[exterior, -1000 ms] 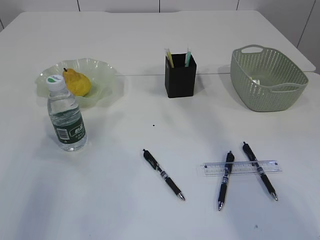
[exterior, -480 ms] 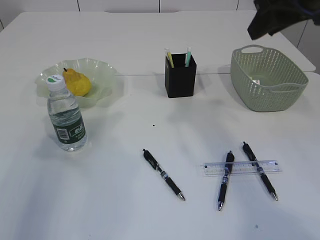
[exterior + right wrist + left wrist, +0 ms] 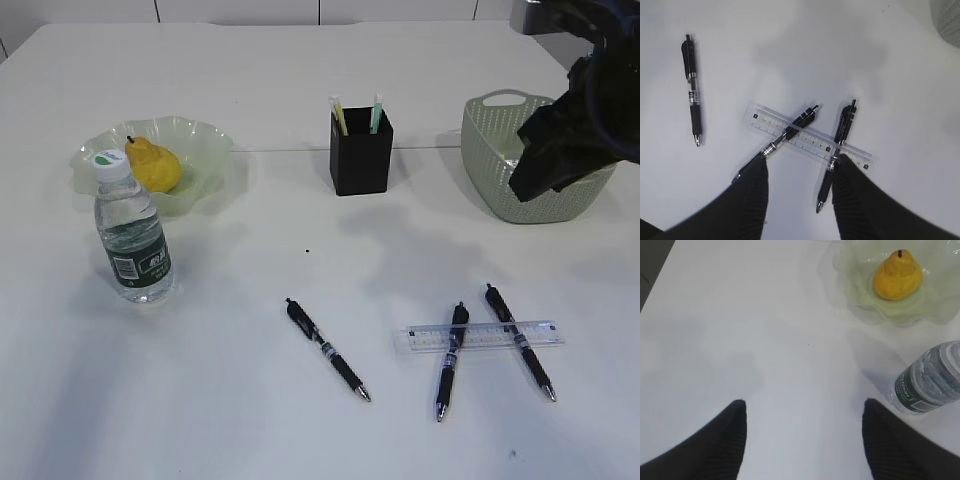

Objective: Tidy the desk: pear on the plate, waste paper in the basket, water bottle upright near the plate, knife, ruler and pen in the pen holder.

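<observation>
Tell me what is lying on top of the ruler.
Nothing; two black pens lie under the clear ruler: one pen near its middle, another pen nearer one end. A third pen lies apart, clear of it. The ruler's markings show clearly except where the pens lie under them.

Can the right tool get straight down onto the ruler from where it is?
Probably yes: the right tool hangs open above the ruler, nothing between them, though two pens lie under it.

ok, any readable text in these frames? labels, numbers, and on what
Nothing can be quoted.
water bottle label: white print on dark green, too blurred to read.
ruler: dark graduation marks and tiny numerals, too small to read.
</observation>
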{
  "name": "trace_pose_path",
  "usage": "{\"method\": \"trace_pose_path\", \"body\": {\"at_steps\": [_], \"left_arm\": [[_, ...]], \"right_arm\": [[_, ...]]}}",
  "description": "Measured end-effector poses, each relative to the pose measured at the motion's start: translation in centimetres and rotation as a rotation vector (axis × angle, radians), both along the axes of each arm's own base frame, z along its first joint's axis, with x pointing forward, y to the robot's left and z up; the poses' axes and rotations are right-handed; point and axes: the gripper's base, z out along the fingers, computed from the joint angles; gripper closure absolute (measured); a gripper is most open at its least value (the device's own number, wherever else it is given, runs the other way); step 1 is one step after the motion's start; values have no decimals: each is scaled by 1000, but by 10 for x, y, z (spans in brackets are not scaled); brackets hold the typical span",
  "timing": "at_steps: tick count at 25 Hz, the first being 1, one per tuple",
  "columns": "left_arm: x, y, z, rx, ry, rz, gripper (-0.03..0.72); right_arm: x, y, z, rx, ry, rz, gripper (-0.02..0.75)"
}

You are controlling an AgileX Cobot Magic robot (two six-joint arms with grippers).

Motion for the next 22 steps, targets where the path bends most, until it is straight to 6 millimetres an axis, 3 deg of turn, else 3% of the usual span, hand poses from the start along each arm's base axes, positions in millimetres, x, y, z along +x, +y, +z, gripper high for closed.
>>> {"method": "trace_pose_path", "body": {"at_steps": [4,6,9,14,17,22], "left_arm": [[0,0,0,0,-2,-1,178],[1,0,-1,0,2,-2,178],[4,-1,-4,2,14,-2,178],[8,-2,-8,4,28,-5,178],[9,-2,-9,3,30,-6,178],[10,-3,-9,1,17,-12,178]], "right_arm": [[5,0,1,-4,-60,9,422],[8,0,-2,-42,-88,100,422],[17,1,-18,-112,-89,283,422],[35,4,-60,-182,-18,494,422],[36,5,-80,-313,47,765,421],[36,12,-94,-336,82,937,420]]}}
